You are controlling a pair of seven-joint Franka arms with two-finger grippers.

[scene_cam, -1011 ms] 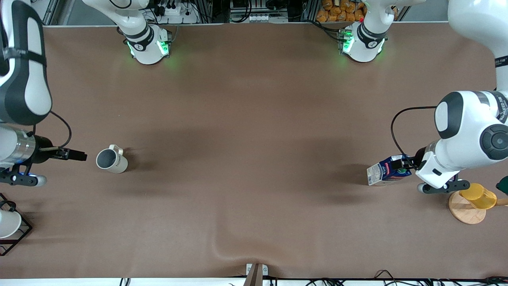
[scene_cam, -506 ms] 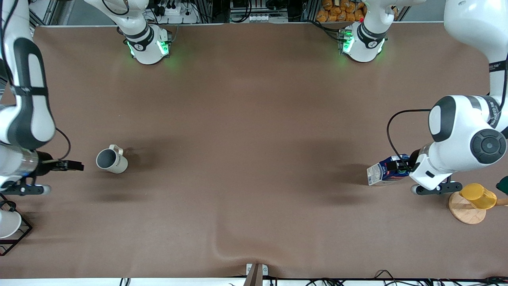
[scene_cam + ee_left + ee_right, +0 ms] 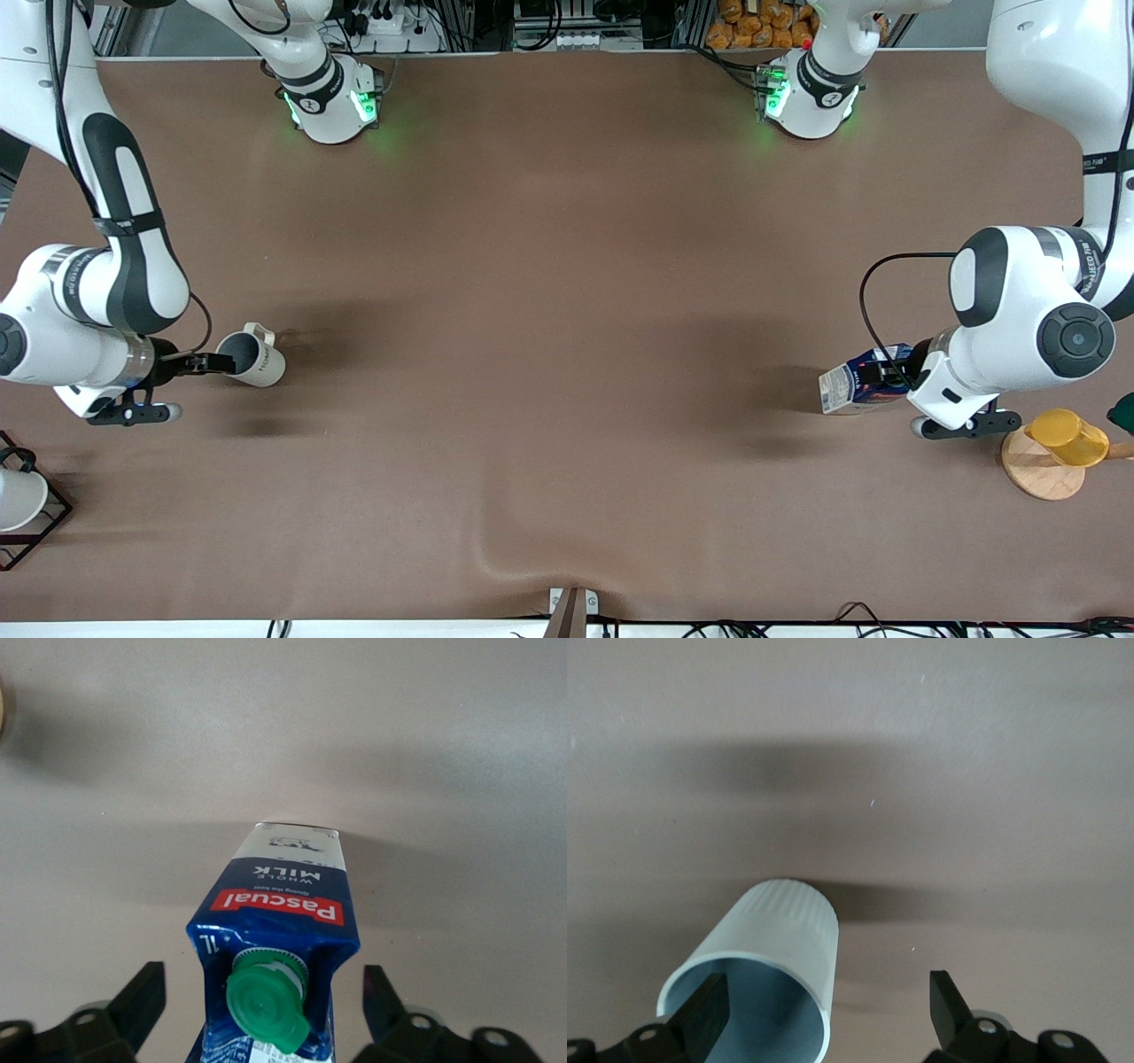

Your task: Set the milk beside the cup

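Observation:
The milk (image 3: 852, 383), a dark blue carton with a green cap, red label and pale lower part, stands on the table at the left arm's end. My left gripper (image 3: 893, 376) is open around its top. In the left wrist view the carton (image 3: 282, 904) sits between my fingers (image 3: 144, 997), with a gap on each side. The beige cup (image 3: 259, 359) stands at the right arm's end. My right gripper (image 3: 215, 362) is open at its rim. In the right wrist view one finger (image 3: 709, 1010) is inside the cup (image 3: 780, 930) and the other is outside.
A yellow cup (image 3: 1067, 436) sits on a round wooden stand (image 3: 1035, 471) beside the left gripper, nearer the front camera. A white cup (image 3: 18, 498) sits in a black wire rack at the right arm's end. The brown table cover has a wrinkle (image 3: 496, 554) near the front edge.
My right arm has swung in and its gripper has moved from beside the cup to the cup's rim, one finger now inside. My left arm has shifted slightly. The milk and the cup have not moved.

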